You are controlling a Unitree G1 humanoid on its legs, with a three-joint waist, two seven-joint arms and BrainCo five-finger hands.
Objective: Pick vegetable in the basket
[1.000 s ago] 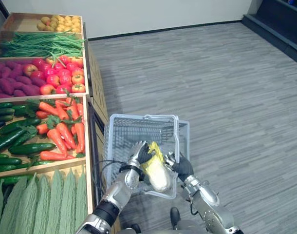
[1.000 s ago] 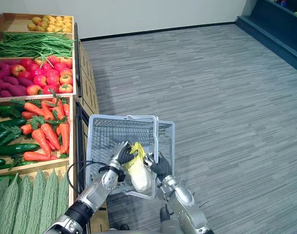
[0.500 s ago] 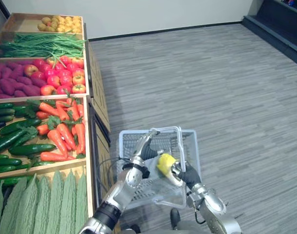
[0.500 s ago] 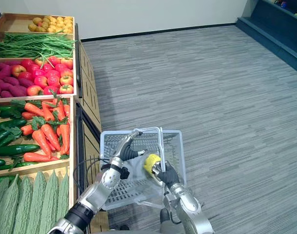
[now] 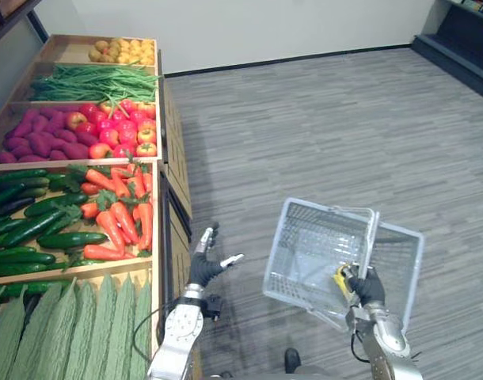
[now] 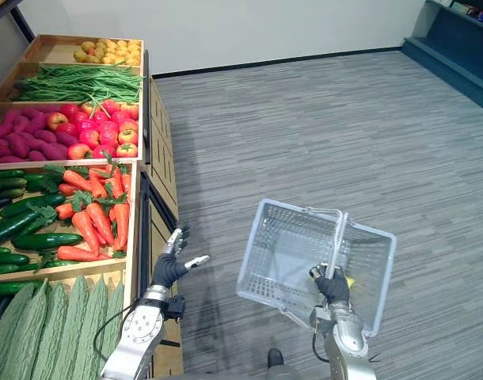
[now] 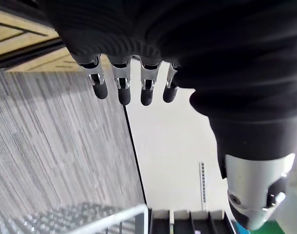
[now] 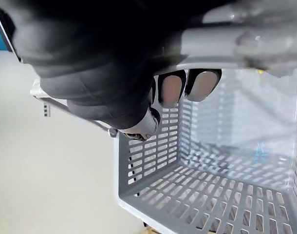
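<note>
- right hand (image 5: 369, 288): fingers curled tight round the handle (image 5: 371, 237) of the basket; we see the grasp close up in the right wrist view.
- basket (image 5: 298, 252): grey, mesh-walled, tilted, carried above the floor (image 5: 305, 119).
- vegetable (image 5: 340, 279): a yellow bit shows inside the basket, just beside the right hand; the rest we cannot make out.
- left hand (image 5: 202, 267): fingers straight and spread, thumb out, holding nothing; well apart from the basket, just off the front of the produce stand (image 5: 174, 198).
- stand contents nearest the left hand: carrots (image 5: 119, 218), pale-green ridged gourds.
</note>
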